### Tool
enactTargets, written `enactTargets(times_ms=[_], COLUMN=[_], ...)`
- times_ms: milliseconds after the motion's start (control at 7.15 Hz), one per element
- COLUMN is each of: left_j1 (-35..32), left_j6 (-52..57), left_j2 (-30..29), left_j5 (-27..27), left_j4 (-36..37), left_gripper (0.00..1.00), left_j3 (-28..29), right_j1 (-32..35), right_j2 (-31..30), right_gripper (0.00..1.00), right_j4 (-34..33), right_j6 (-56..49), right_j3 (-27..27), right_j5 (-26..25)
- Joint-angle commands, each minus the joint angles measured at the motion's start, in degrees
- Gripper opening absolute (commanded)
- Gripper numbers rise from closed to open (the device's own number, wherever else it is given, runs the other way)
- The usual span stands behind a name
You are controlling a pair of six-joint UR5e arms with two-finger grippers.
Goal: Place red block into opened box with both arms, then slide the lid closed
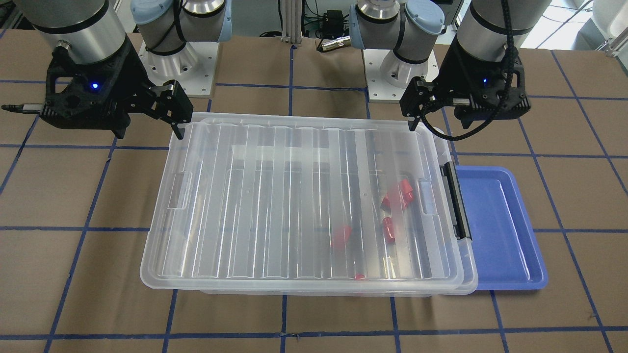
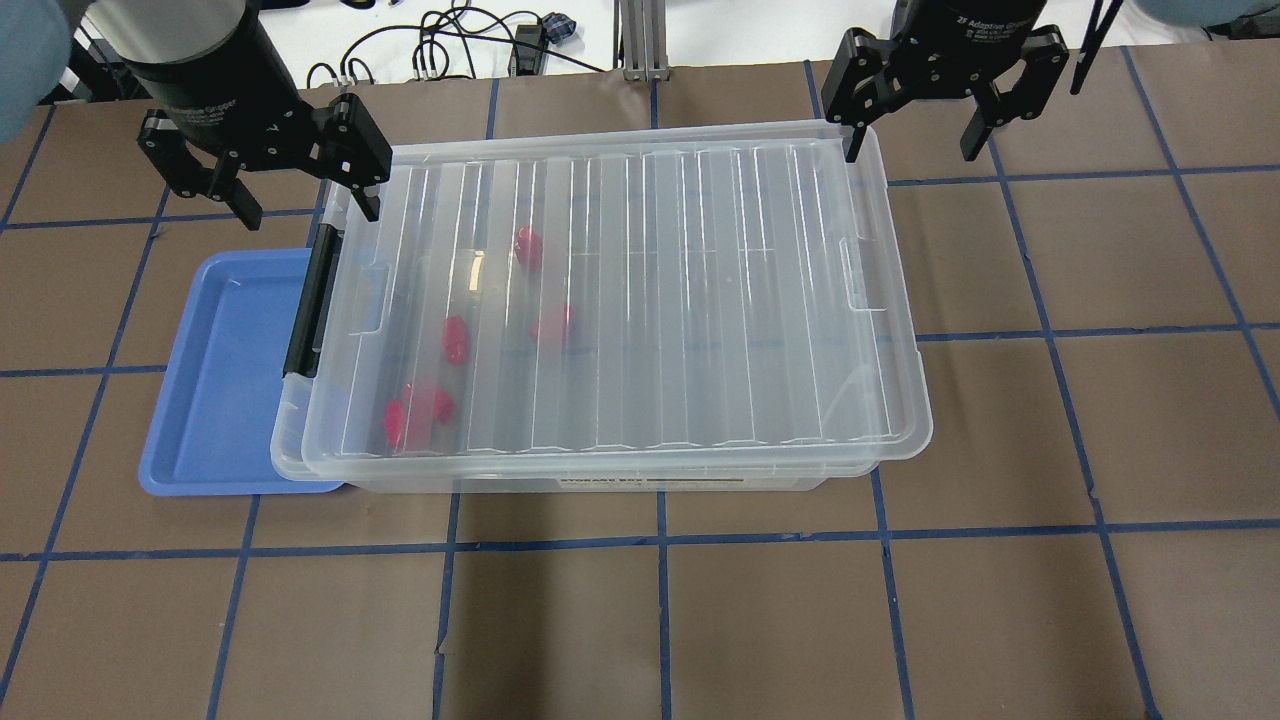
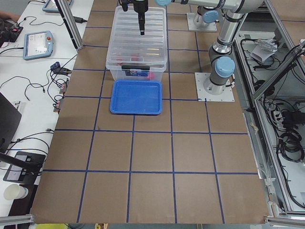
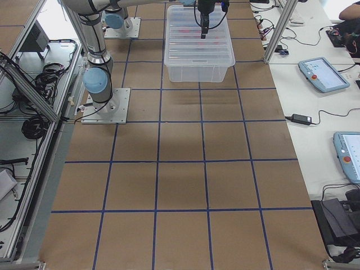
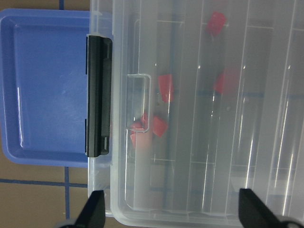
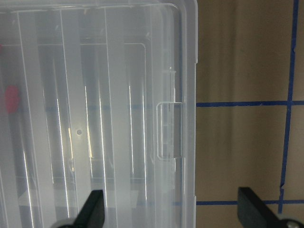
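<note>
The clear box (image 2: pixel 640 478) stands mid-table with the ribbed clear lid (image 2: pixel 700 300) lying on it, shifted slightly away from the black latch bar (image 2: pixel 308 300). Several red blocks (image 2: pixel 456 340) lie inside near the latch end, and they also show through the lid (image 1: pixel 398 193). My left gripper (image 2: pixel 310 215) is open at the lid's far corner by the latch, holding nothing, and its fingers (image 5: pixel 95 211) frame that end of the lid. My right gripper (image 2: pixel 911 155) is open at the opposite far corner, one finger at the lid's edge (image 6: pixel 187 142) and the other over the table.
An empty blue tray (image 2: pixel 215 370) lies on the table against the box's latch end, partly under it. Brown table surface with blue grid lines surrounds the box. The arm bases (image 1: pixel 181 63) stand beyond the box's far side.
</note>
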Motion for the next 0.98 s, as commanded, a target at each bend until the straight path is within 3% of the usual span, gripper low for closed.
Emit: enactTargets(times_ms=[0,839], left_j1=[0.44,-0.18], left_j6=[0.3,0.3], left_j2=[0.74,1.44], left_j5=[-0.63,-1.16], left_j4=[0.03,0.2], left_gripper=[1.0,1.0], left_j3=[0.55,0.37], right_j1=[0.0,0.0], right_j2=[-0.94,-1.03], right_gripper=[1.0,1.0], right_j4=[0.22,0.48], right_j6=[-0.64,-0.46], right_j3=[0.08,0.08], right_j5=[0.04,0.13])
